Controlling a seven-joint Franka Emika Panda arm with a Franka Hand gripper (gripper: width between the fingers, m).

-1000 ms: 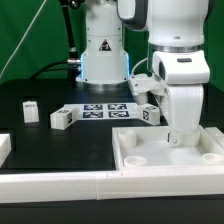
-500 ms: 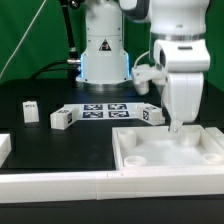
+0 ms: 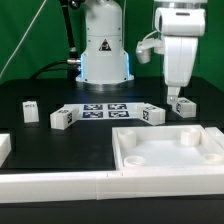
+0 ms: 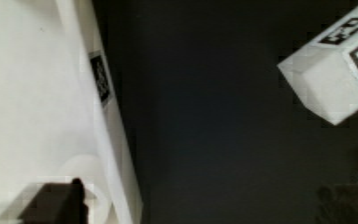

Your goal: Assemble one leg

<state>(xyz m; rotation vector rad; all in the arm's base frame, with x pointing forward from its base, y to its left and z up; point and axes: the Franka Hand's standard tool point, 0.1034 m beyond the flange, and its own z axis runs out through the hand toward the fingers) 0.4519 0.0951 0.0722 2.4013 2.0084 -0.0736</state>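
Note:
Several small white tagged legs stand on the black table in the exterior view: one (image 3: 30, 110) at the left, one (image 3: 62, 118) beside the marker board, one (image 3: 150, 114) at the board's right end, and one (image 3: 186, 106) behind the panel. The white square panel (image 3: 128, 152) lies at the front right. My gripper (image 3: 173, 95) hangs open and empty above the table, just behind the panel's far edge and next to the rightmost leg. The wrist view shows a dark fingertip (image 4: 51, 200), the panel's tagged side wall (image 4: 98, 90), and one leg (image 4: 341, 62), with my gripper (image 4: 211, 200) over bare table.
The marker board (image 3: 105, 110) lies flat in the middle of the table. A long white rail (image 3: 60, 186) runs along the front edge, and another white part (image 3: 5, 146) sits at the exterior view's left edge. The robot base (image 3: 103, 50) stands behind.
My gripper has risen from inside the panel's far right corner to well above it and shifted back a little. It carries nothing. The parts have not moved.

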